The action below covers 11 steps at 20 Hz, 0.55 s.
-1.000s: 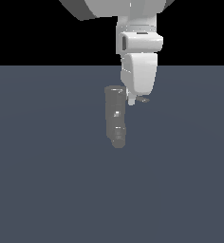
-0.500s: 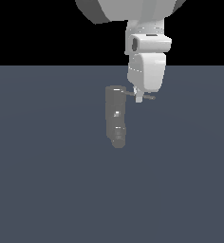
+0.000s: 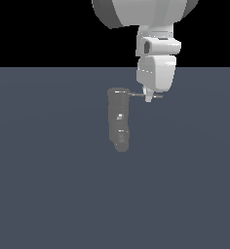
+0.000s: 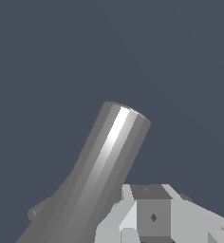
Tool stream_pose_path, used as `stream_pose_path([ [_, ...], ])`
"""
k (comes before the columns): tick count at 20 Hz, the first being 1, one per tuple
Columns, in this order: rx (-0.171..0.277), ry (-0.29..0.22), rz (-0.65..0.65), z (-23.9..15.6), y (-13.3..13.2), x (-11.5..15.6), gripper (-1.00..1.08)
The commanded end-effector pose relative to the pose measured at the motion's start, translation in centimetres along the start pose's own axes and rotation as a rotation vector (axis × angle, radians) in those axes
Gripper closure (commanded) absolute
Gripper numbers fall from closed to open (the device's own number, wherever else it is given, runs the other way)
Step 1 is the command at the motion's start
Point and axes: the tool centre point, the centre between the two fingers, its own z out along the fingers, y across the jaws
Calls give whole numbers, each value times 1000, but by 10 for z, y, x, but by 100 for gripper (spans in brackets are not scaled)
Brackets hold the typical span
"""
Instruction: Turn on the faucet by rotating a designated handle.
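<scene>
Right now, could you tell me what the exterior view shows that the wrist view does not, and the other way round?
Only the exterior view shows the whole faucet from top to rounded lower end, the thin handle jutting toward that view's right, and the white arm above with its claw at the handle. Only the wrist view shows a close-up of the cylinder with a bright highlight along it, its flat end face, and part of the claw's body. Both share the faucet body and the plain dark surface. Neither settles whether the claw is shut.
</scene>
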Motion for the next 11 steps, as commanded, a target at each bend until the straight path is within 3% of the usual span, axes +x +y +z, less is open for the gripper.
stream_pose_path([
  [1, 2, 3, 19, 0, -5, 18, 108],
  [11, 2, 3, 28, 0, -26, 45, 108],
])
